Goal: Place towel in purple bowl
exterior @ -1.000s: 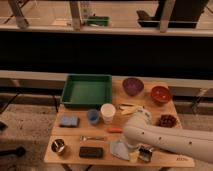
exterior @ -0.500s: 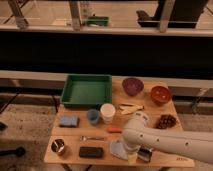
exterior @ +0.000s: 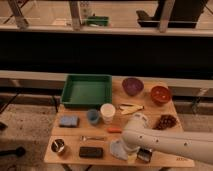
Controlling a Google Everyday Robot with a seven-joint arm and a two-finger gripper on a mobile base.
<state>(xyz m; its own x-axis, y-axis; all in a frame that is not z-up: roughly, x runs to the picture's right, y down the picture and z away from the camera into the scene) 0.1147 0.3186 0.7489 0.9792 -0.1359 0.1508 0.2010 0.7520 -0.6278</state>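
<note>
The towel (exterior: 118,149), a pale blue-grey crumpled cloth, lies on the wooden table (exterior: 75,132) near its front edge. My white arm reaches in from the right and bends down onto the towel's right side. The gripper (exterior: 133,152) sits at the towel, mostly hidden by the arm's own wrist. The purple bowl (exterior: 132,86) stands upright at the back of the table, well beyond the towel and to the right of the green tray. Nothing shows inside the bowl.
A green tray (exterior: 86,90) takes up the back left, and a red bowl (exterior: 161,94) stands right of the purple one. Between them and the towel are a white cup (exterior: 107,112), a small blue cup (exterior: 92,116) and a blue sponge (exterior: 69,121); a metal cup (exterior: 59,146) and a black block (exterior: 91,152) are left of the towel.
The arm's end has settled slightly lower and to the left onto the towel. The towel and the other objects have stayed in place.
</note>
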